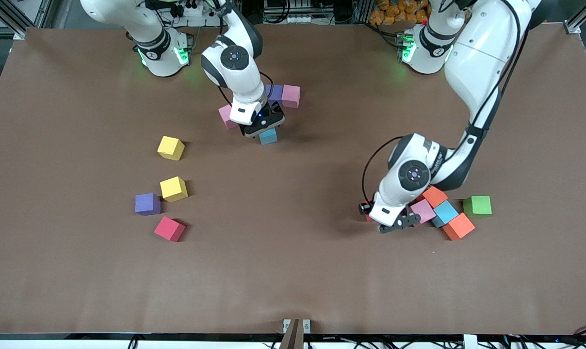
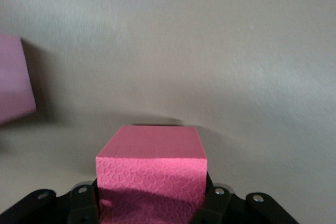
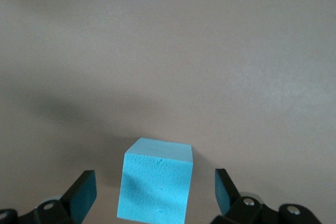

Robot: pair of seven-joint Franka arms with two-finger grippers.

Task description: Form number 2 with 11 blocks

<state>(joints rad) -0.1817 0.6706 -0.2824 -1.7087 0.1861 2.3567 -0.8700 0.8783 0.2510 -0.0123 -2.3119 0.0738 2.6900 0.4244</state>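
Your left end effector (image 1: pixel 395 224), low on the tabletop (image 1: pixel 293 271), grips a deep pink matte foam cube (image 2: pixel 152 166). Carry it toward ten o'clock, where the purple foam cube (image 1: pixel 274 92) starts the digit. The right end effector (image 1: pixel 264 127) straddles the blue foam cube (image 1: pixel 268 137) there, fingers wide.

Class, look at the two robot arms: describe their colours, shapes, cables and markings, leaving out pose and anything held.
Both arms are glossy white with rounded segments, dark joint bands and round dark caps. Green lights glow at each base. A thin black cable loops along each forearm. The left gripper and right gripper are white, with flat black fingers.
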